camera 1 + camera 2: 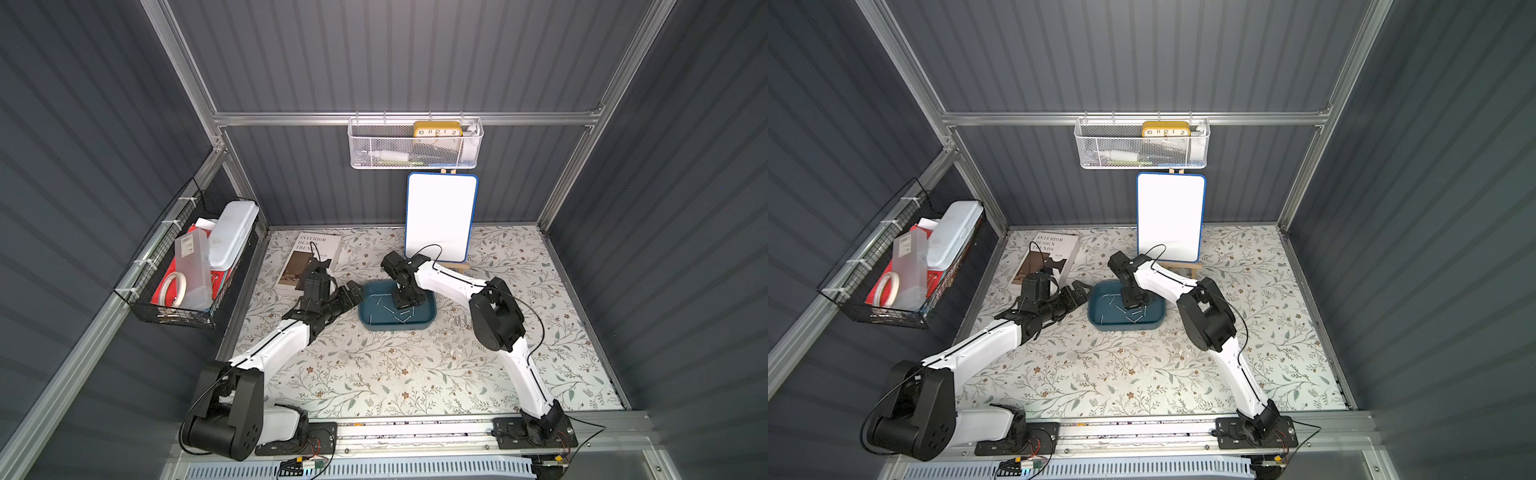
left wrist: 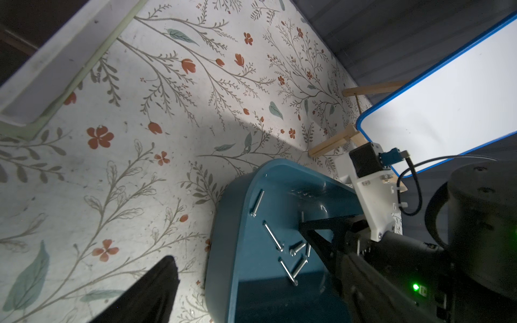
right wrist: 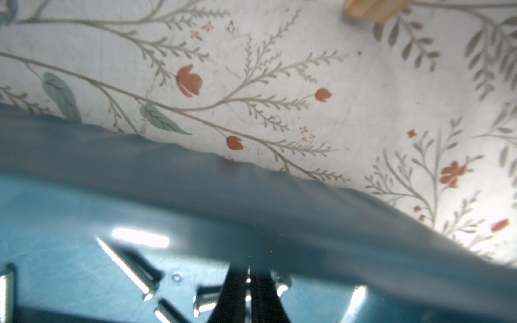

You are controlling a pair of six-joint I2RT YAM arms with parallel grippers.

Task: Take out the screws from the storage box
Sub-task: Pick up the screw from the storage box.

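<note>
Your right fingers (image 3: 264, 302) were pressed together among the screws (image 2: 296, 268) in the storage box (image 1: 390, 327) on the bench (image 1: 374, 374) (whether one was caught, I cannot tell); your left fingers (image 2: 156, 290) stood spread beside it.

Table (image 1: 374, 374) w/ floral-print cover. Teal storage box (image 1: 397, 326) sits flat approx center. Book (image 1: 309, 259) lies flat, cover up, far left, apart from box. Small wooden easel (image 1: 457, 266) w/ whiteboard (image 1: 440, 216) stands far side, just behind box.
</note>
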